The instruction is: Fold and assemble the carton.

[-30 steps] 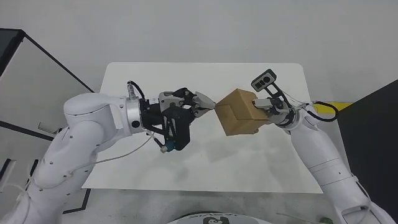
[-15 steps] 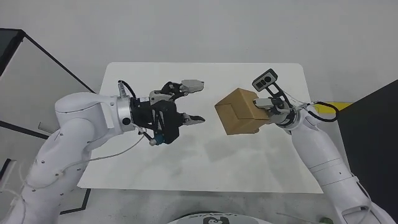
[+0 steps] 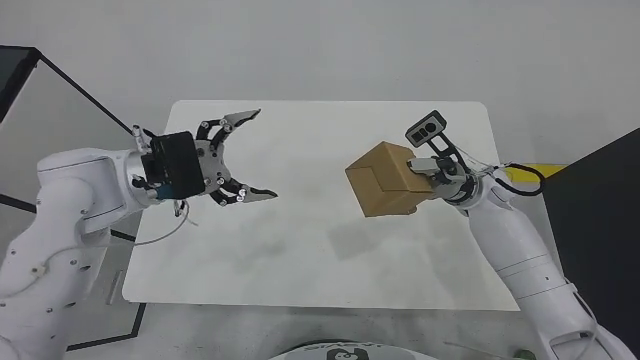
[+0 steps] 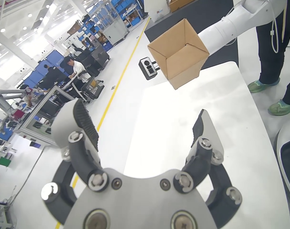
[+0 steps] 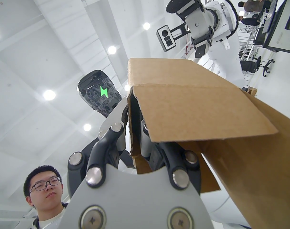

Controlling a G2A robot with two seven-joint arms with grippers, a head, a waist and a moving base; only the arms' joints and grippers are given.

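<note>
A brown carton (image 3: 383, 179) hangs above the right half of the white table (image 3: 330, 260), tilted, with my right gripper (image 3: 422, 172) shut on one of its walls. The right wrist view has that cardboard wall (image 5: 133, 129) pinched between the fingers, a flap (image 5: 197, 110) folded over beside them. From the left wrist view the carton (image 4: 180, 55) shows a closed end facing the left arm. My left gripper (image 3: 255, 155) stands wide open over the table's left part, well apart from the carton, with nothing between its fingers (image 4: 85, 122).
A dark frame (image 3: 60, 130) stands off the table's left edge and a dark cabinet (image 3: 600, 230) off the right. A person's legs (image 4: 276, 55) show beyond the table's far corner in the left wrist view.
My left gripper let go of the carton's corner, opened wide and drew back to the left side of the table. The right arm and carton have stayed put.
</note>
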